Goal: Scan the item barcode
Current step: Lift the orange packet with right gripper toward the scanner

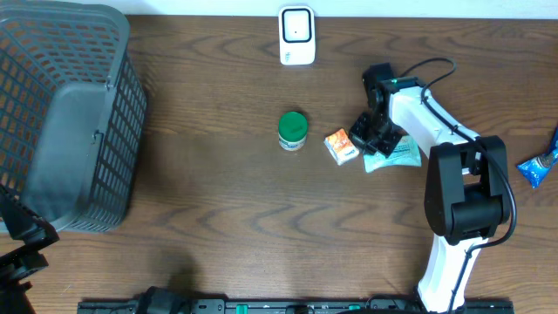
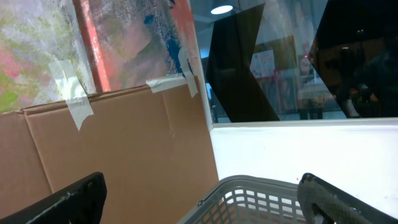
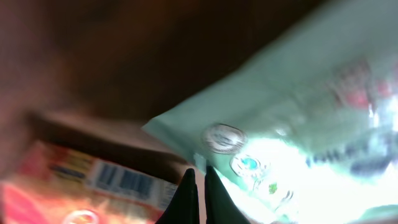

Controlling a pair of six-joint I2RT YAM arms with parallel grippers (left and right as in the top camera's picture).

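R gripper (image 3: 198, 186) shut, tips together on edge of pale green packet (image 1: 399, 155); can't tell if it's pinched. Packet lies toward table's (image 1: 218, 201) right edge, just beside orange box (image 1: 342, 146). L gripper (image 2: 202, 180) wide open, holds nothing, by basket (image 2: 261, 196) at left edge.

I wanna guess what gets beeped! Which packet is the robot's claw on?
The pale green packet, next to the orange box. The right gripper is shut over its corner, while the blue packet lies far off, alone.
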